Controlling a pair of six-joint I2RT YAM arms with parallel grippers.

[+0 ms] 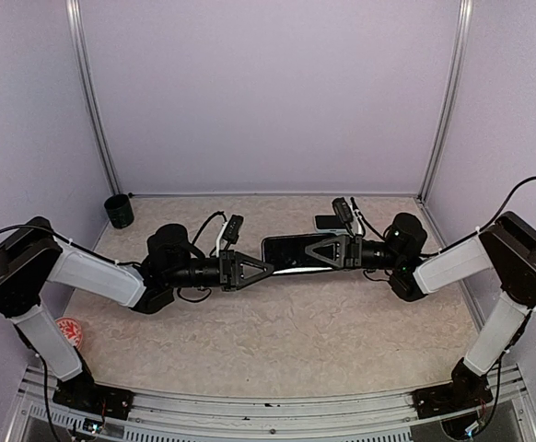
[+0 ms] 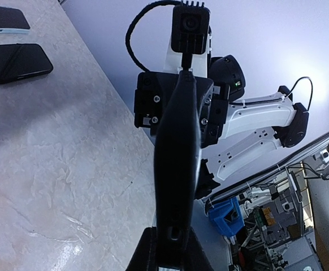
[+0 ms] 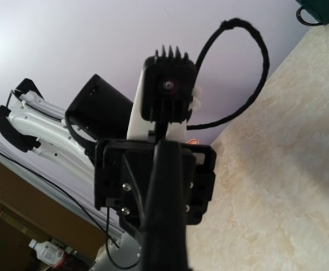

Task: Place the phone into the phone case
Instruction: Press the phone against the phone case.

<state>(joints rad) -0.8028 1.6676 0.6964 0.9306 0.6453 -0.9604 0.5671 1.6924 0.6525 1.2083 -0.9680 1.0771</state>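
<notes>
Between the two arms, above the middle of the table, hangs a black slab (image 1: 291, 250) with a pale strip along its near edge. It is the phone or the phone case; I cannot tell them apart, or whether one sits in the other. My left gripper (image 1: 264, 267) is shut on its left end and my right gripper (image 1: 318, 252) on its right end. The left wrist view shows the slab (image 2: 177, 141) edge-on, rising from my left gripper (image 2: 173, 244) to the other arm's jaws. The right wrist view shows that same dark edge (image 3: 165, 186).
Two more flat dark devices (image 2: 17, 62) (image 2: 3, 18) lie on the table at the back right, one showing as a grey patch (image 1: 324, 222) from above. A black cup (image 1: 118, 211) stands at the back left corner. A red-and-white disc (image 1: 69, 330) lies by the left arm.
</notes>
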